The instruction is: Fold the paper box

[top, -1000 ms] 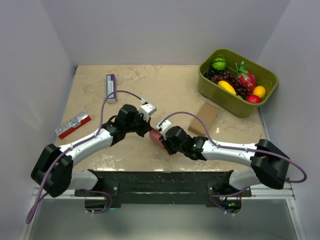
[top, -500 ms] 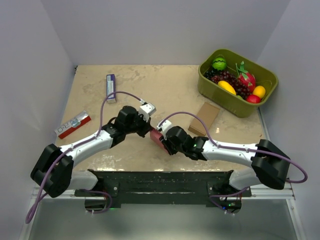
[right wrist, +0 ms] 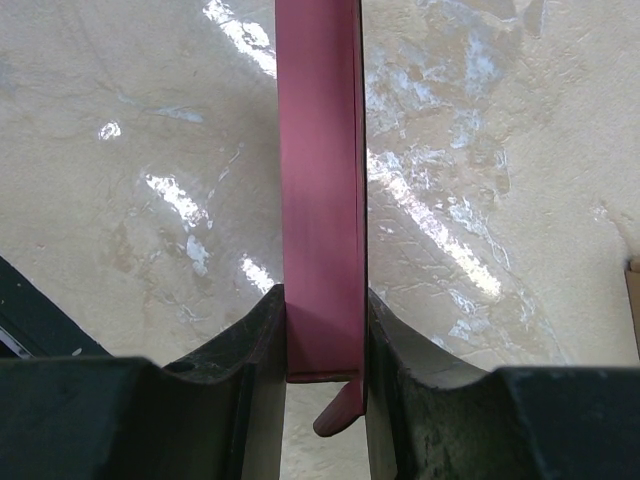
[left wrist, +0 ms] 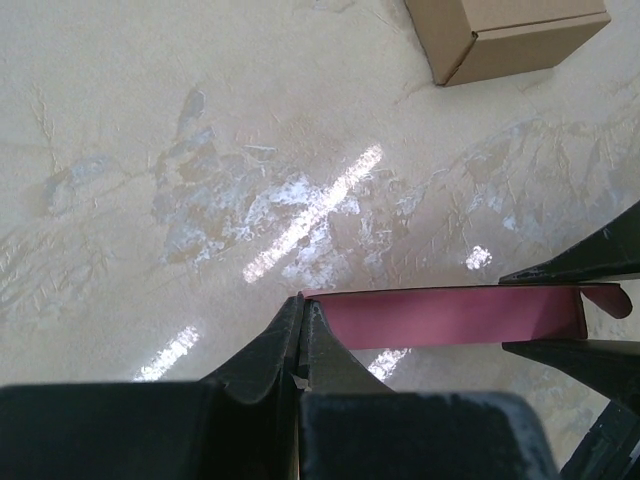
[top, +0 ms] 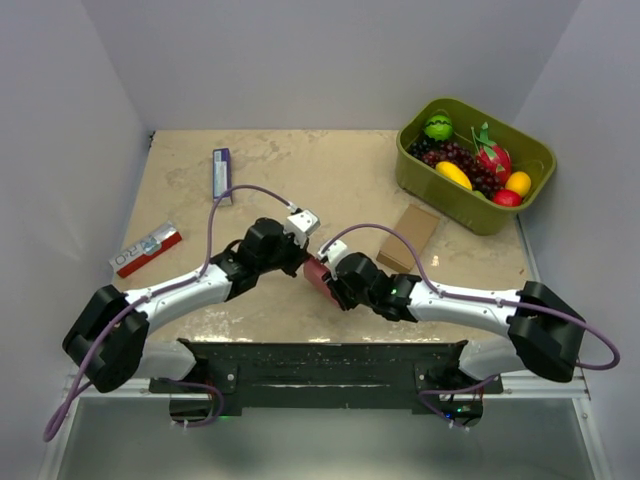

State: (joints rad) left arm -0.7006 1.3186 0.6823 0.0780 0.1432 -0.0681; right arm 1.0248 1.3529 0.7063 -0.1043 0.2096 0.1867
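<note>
I am holding the paper box (right wrist: 320, 200) in my right gripper (top: 324, 280). Its 2 fingers are closed on the 2 broad faces of the pink-red card, so the box stands on its thin edge between the pads. It is at the near middle of the table (top: 330, 170), just where my 2 arms meet, and I cannot tell if its lower edge touches the surface or hangs a little above it. From my right wrist, the long axis runs straight forward, away from the fingers, and a small tab hangs down at the end closest to my palm. From my left wrist, the same box lies crosswise: it begins directly at my fingertips and stretches off to the right, with a small curled flap at its far end. My left gripper (left wrist: 302, 305) is fully closed, the 2 fingers pressed together into 1 wedge, and the tip of this wedge touches the corner of the box. Whether a thin flap is caught between them, I cannot see. So both arms are at the box, 1 at each end, the right holding and the left only at the corner. I judge that the next fold depends on this corner, because my left tip must push across the long axis while the right keeps the body steady. The brown cardboard box (top: 410, 237) lies well apart, beyond my right arm.
</note>
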